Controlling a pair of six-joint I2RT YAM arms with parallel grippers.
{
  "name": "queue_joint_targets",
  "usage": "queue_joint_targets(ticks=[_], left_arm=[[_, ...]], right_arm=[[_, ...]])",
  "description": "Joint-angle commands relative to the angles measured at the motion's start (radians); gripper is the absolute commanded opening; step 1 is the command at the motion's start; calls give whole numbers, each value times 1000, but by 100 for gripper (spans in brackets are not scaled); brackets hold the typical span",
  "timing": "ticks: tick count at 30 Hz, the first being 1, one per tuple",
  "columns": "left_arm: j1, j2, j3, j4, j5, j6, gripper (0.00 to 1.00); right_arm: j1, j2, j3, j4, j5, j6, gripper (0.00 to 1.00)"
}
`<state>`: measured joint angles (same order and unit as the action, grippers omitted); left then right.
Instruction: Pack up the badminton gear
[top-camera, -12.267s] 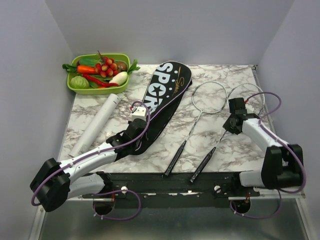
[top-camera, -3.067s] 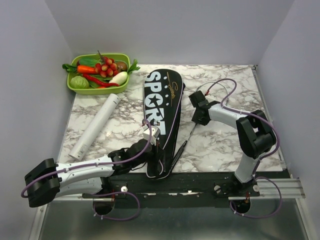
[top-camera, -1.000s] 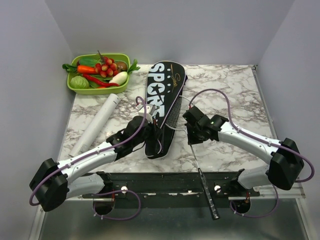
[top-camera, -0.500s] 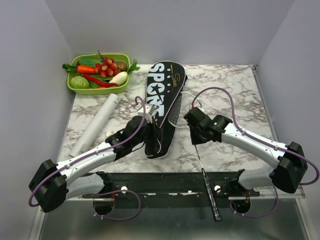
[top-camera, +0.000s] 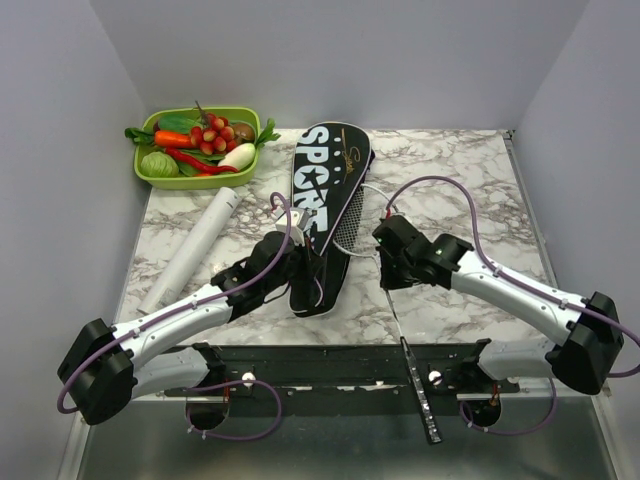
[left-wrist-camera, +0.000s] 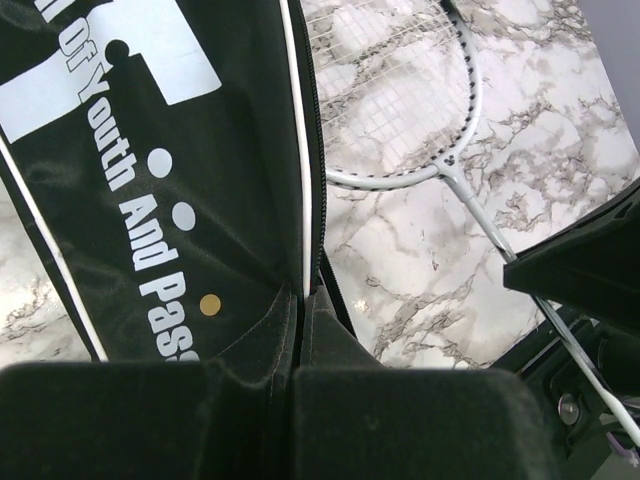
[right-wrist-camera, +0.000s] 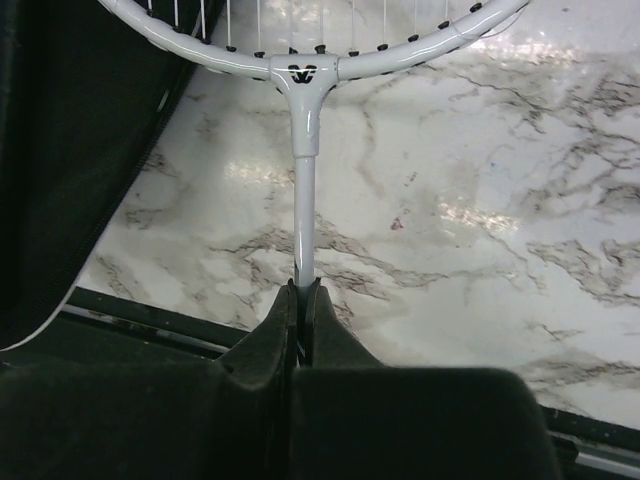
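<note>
Both arms have come in to the middle of the worktop (top-camera: 460, 180) since the earliest view. Back then two rackets lay side by side on the right, and the bag (top-camera: 325, 190) lay slanted. Over the last half second the right arm has only edged slightly to the right.

Nearest, the one racket (top-camera: 404, 340) that shows has its black handle sticking out past the near edge of the worktop. Its thin shaft runs away toward the far left. The right gripper (top-camera: 388, 265) is clamped on that shaft. The right wrist view shows the right gripper (right-wrist-camera: 300, 292) pinched tight just below the throat of the racket (right-wrist-camera: 305, 100).

To its left, the left gripper (top-camera: 300, 262) is closed on the bag. The left wrist view shows this gripper (left-wrist-camera: 297, 305) pinching the zip edge near the bag's (left-wrist-camera: 150, 200) near end. The strung head of the racket (left-wrist-camera: 400, 100) lies just beside that edge, and part of its rim is hidden under the fabric.

The bag lies near to far at the centre, with its "SPORT" lettering facing up.

Left of it, apart from the bag, the white tube (top-camera: 195, 250) lies slanted on the marble.

In the far left corner sits a green tray (top-camera: 170, 181) of toy vegetables (top-camera: 205, 135).
</note>
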<state>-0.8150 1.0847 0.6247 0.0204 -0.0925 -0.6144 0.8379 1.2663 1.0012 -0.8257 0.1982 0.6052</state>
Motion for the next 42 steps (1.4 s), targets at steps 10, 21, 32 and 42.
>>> queue_joint_targets(ticks=[10, 21, 32, 42], left_arm=[[5, -46, -14, 73, 37, -11, 0], [2, -54, -54, 62, 70, -34, 0], [0, -57, -91, 78, 86, -56, 0], [0, -31, -74, 75, 70, -45, 0]], right_arm=[[13, 227, 120, 287, -40, -5, 1], [-40, 587, 450, 369, 175, -33, 0], [-209, 827, 663, 508, -54, -30, 2], [-209, 656, 443, 568, -109, -54, 60]])
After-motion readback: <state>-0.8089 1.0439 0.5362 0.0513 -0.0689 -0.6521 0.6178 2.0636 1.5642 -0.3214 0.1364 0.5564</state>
